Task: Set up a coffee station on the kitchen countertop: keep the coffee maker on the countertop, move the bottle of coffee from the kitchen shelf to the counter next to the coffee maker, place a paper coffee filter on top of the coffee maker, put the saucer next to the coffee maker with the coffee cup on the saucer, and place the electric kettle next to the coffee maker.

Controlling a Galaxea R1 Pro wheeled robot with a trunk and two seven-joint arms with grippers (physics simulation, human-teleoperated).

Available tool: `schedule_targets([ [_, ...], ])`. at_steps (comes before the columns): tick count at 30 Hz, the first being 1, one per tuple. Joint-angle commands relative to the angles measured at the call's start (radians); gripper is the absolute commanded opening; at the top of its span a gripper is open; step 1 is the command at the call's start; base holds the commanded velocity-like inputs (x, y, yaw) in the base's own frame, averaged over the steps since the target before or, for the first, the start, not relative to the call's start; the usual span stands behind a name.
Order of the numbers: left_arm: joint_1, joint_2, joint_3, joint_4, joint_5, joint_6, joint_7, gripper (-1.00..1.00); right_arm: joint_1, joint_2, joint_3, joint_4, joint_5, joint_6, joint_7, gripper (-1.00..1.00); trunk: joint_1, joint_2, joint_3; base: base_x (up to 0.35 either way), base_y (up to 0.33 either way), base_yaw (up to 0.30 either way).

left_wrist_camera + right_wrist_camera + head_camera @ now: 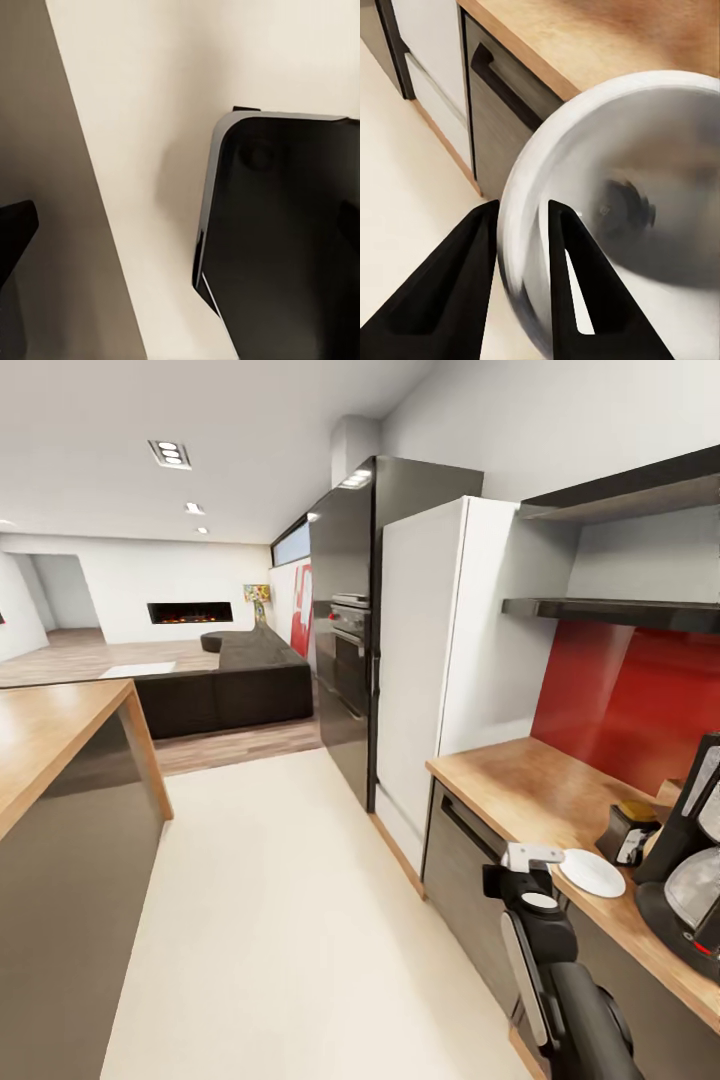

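My right gripper is shut on the rim of the white saucer, one black finger on each side of the edge. From the head camera the saucer sits level at the front edge of the kitchen countertop, with the right gripper at its left side. Just behind it stands the bottle of coffee, dark with a gold cap. The black coffee maker with its glass carafe is at the far right. The thin dark kitchen shelf hangs above. My left gripper points down at the floor.
A white fridge and a black oven tower stand beyond the counter. A wood-topped island lines the left side, with a pale floor aisle between. A dark sofa sits further back. My dark base is below the left wrist.
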State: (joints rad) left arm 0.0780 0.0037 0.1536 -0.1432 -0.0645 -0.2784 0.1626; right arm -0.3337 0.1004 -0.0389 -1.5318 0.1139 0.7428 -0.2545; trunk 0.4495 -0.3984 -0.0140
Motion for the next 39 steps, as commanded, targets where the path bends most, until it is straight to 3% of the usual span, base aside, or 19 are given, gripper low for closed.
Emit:
schedule_targets([
  [1, 0.0, 0.0, 0.006, -0.001, -0.007, -0.001, 0.002, 1.0, -0.001, 0.0, -0.001, -0.001, 0.009, 0.007, 0.006, -1.0, 0.001, -0.002, -0.001, 0.0, 0.0, -0.014],
  [15, -0.001, -0.001, 0.003, -0.003, -0.008, 0.01, 0.002, 1.0, -0.001, -0.001, -0.004, -0.004, 0.011, 0.007, 0.006, -1.0, 0.001, -0.002, -0.002, 0.0, 0.0, -0.011],
  [28, -0.001, 0.0, 0.004, -0.003, -0.006, 0.007, 0.003, 1.0, -0.001, 0.001, -0.005, -0.004, 0.012, 0.007, 0.004, -1.0, 0.001, -0.002, -0.001, 0.228, 0.0, -0.136],
  [39, -0.001, -0.001, 0.004, -0.003, -0.006, 0.005, 0.003, 1.0, -0.001, 0.001, -0.004, -0.004, 0.012, 0.007, 0.004, -1.0, 0.001, -0.002, 0.002, 0.036, 0.0, -0.228],
])
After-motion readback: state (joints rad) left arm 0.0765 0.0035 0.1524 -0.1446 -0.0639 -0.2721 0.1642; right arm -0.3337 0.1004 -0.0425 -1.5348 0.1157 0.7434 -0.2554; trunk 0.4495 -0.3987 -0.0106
